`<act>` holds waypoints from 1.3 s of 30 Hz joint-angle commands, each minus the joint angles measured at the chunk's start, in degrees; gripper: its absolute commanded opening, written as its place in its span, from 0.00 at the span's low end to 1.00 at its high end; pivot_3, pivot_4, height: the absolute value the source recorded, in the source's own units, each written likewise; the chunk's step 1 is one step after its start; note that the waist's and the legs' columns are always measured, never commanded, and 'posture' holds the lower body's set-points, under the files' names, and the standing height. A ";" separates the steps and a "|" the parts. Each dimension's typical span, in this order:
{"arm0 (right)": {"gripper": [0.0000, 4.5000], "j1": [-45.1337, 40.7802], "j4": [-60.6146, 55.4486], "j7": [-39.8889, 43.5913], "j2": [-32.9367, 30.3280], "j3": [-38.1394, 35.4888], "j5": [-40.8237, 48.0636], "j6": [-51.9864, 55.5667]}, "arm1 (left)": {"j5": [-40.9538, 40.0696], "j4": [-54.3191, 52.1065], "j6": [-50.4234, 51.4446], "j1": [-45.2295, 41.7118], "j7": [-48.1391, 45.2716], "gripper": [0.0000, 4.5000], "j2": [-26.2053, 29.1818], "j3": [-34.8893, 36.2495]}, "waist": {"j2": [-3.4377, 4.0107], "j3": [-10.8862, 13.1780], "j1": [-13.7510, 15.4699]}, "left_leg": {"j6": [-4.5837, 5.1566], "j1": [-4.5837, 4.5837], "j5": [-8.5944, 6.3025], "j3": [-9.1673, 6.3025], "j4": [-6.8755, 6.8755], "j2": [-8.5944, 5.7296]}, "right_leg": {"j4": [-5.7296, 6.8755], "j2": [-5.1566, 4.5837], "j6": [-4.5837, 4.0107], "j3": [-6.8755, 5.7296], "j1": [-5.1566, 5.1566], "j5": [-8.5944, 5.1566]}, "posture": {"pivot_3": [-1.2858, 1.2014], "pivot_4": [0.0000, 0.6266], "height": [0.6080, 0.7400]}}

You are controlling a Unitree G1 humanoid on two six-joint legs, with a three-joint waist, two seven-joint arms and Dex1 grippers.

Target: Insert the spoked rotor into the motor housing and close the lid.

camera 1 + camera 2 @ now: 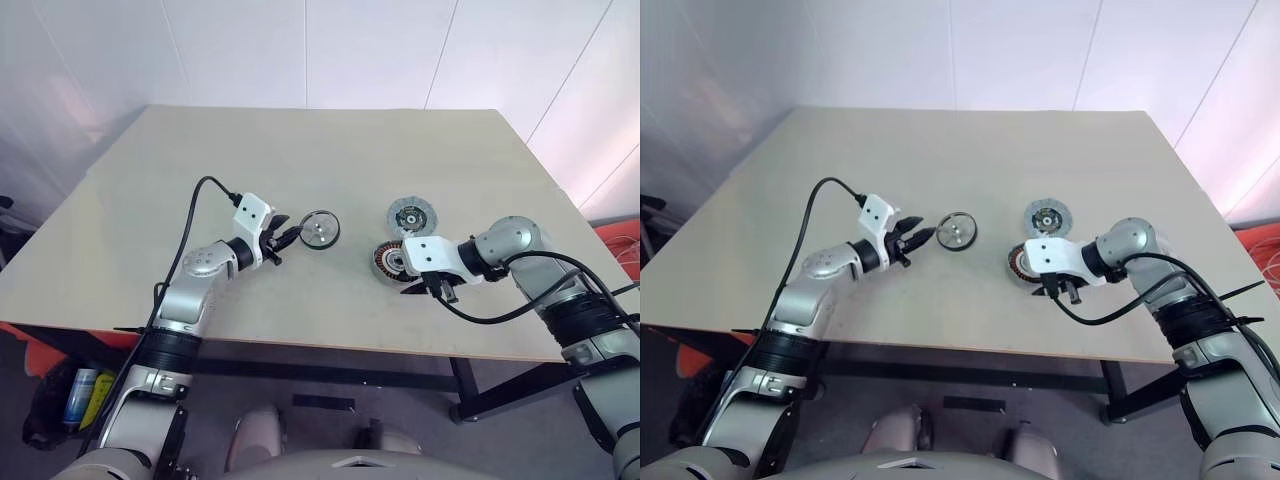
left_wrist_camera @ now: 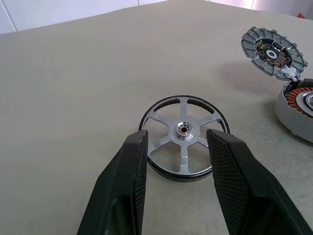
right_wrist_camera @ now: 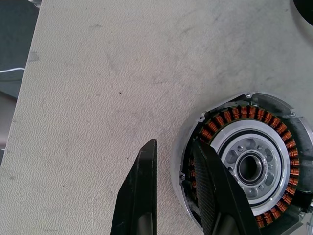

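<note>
A wide beige table (image 1: 330,170) fills the scene, seen from above and behind two robot arms that reach in from the near edge. The motor housing (image 3: 247,166), a round shallow grey case, lies flat on the table right of centre; inside it a ring of copper-brown windings surrounds a silver middle with a dark centre hole, and nothing else sits in it. The right gripper (image 3: 178,166) points down over the housing's near rim, its two black fingers a narrow gap apart, one outside the rim wall and one over the windings; whether they press the wall I cannot tell. Just behind the housing, farther from the robot, the lid (image 1: 412,215) is tilted up off the table, a grey disc with a dark inner ring, joined to the housing's far edge. Left of both, near the table's centre, the spoked rotor (image 2: 184,137) lies flat, black rim and silver spokes up, well apart from the housing. The left gripper (image 2: 178,152) reaches almost level toward it, fingers moderately spread, their tips either side of the rotor's near edge; it is not lifted, and whether they touch it I cannot tell. A black cable (image 1: 190,225) arcs from the left wrist.
</note>
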 commanded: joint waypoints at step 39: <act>0.01 -6.01 1.36 -1.21 9.51 1.78 -2.38 -2.44 | -0.33 -3.07 -0.86 0.57 1.50 0.44 0.06 0.82 | -0.03 -0.01 -1.69 | -0.05 -0.04 0.03 0.00 0.07 0.09 | 0.17 0.08 -0.08 0.00 -0.15 0.04 | 0.52 0.00 1.00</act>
